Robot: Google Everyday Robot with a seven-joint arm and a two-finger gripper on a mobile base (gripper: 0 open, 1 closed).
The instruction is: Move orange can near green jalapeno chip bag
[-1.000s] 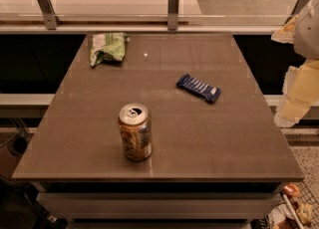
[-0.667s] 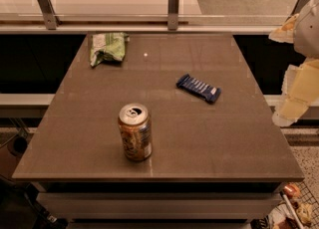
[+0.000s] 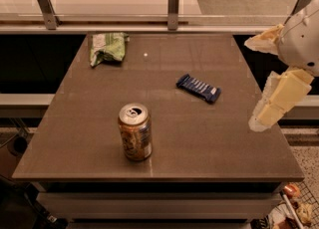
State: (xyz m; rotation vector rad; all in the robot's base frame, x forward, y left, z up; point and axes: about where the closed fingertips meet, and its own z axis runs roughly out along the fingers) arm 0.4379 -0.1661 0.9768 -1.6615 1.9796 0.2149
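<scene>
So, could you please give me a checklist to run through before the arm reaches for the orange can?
1. orange can upright, near the front edge of the table: ok.
2. gripper open and empty, at the table's right edge, well apart from the can: ok.
3. green jalapeno chip bag in view at the far left corner: ok.
4. Nothing lying between can and bag: ok.
5. blue wrapped bar off to the right of that path: ok.
6. Can full or empty: cannot tell.

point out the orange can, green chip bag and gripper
orange can (image 3: 135, 136), camera view, middle of its label side
green jalapeno chip bag (image 3: 107, 48), camera view, bag's middle
gripper (image 3: 251, 83), camera view, far right, midway between its open fingertips
</scene>
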